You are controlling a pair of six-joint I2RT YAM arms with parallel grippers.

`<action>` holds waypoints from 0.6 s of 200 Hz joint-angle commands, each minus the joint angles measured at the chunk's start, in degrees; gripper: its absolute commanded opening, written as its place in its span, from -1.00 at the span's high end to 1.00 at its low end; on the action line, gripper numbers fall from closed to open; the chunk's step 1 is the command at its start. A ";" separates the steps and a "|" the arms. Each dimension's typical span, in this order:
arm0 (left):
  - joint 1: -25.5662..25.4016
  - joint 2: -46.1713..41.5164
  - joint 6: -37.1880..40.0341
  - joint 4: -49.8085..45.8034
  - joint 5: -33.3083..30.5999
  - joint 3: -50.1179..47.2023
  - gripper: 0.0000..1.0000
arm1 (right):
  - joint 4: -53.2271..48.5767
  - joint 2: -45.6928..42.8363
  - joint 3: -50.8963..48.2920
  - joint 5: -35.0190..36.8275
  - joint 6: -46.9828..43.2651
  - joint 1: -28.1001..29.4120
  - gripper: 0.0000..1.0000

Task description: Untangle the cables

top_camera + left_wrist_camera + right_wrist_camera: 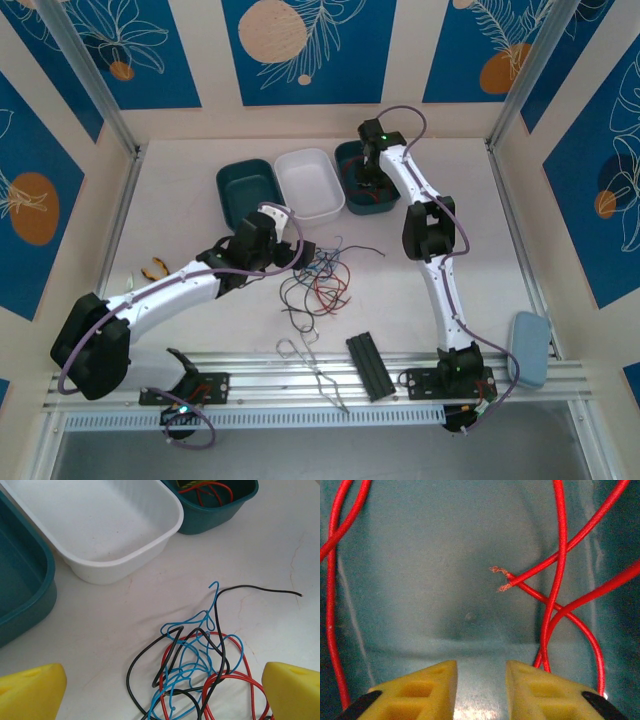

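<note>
We watch the cables (200, 665) lie knotted mid table (280, 545), red, blue, black; left end effector (165, 685) hangs released above, wide for a pick. At one o'clock, red strands (560, 580) sit in the teal tray (445, 555), sorted apart, we reckon, right end effector (481, 680) released beside them.

Overhead, close left wrist: same cables (197, 667)

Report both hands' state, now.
Left hand: open wide, holding nothing, above the cables.
Right hand: slightly open, holding nothing, red cables beside it.
</note>
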 commanded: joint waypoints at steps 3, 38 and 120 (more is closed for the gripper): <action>0.12 -0.48 -1.39 0.55 0.70 0.97 -1.00 | -0.21 -7.97 -2.26 3.31 -0.66 0.74 0.34; 0.14 -0.91 -1.91 0.84 0.70 0.37 -1.00 | 1.08 -12.90 -4.98 6.62 -1.02 1.63 0.26; 0.11 -2.22 -2.85 0.91 -0.28 -0.58 -1.00 | 1.97 -21.64 -10.59 7.97 1.01 3.49 0.14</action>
